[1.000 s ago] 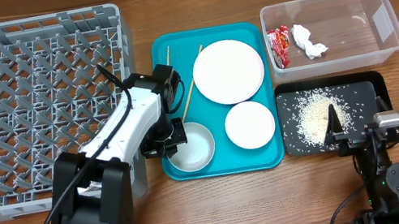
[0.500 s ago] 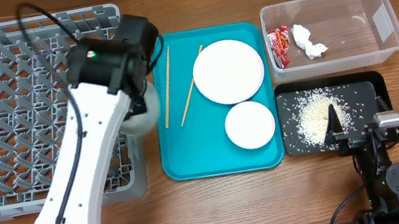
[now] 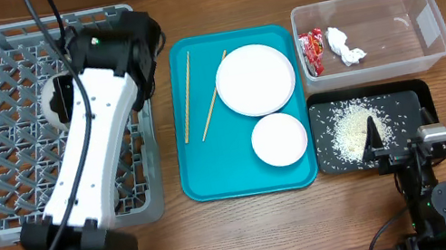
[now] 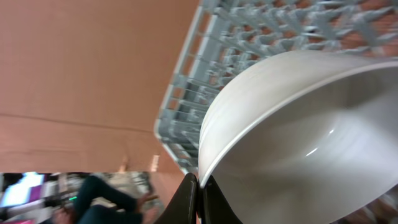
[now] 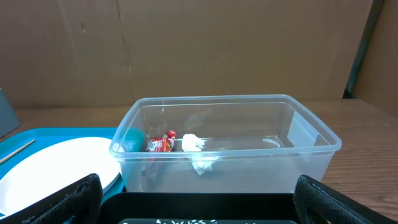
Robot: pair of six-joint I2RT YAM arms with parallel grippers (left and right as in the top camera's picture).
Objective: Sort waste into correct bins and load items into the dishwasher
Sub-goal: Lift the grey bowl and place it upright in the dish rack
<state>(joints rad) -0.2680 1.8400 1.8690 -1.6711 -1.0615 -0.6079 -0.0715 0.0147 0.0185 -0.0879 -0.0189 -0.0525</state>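
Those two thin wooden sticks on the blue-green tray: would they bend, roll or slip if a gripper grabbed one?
Probably stiff and very light: the chopsticks look like straight, slim wood. They lie flat on the smooth teal tray, so a push would likely send one sliding or rolling. Pinched near an end, one would probably tilt.

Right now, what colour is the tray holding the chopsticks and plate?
Teal. The serving tray shows best in the overhead view.
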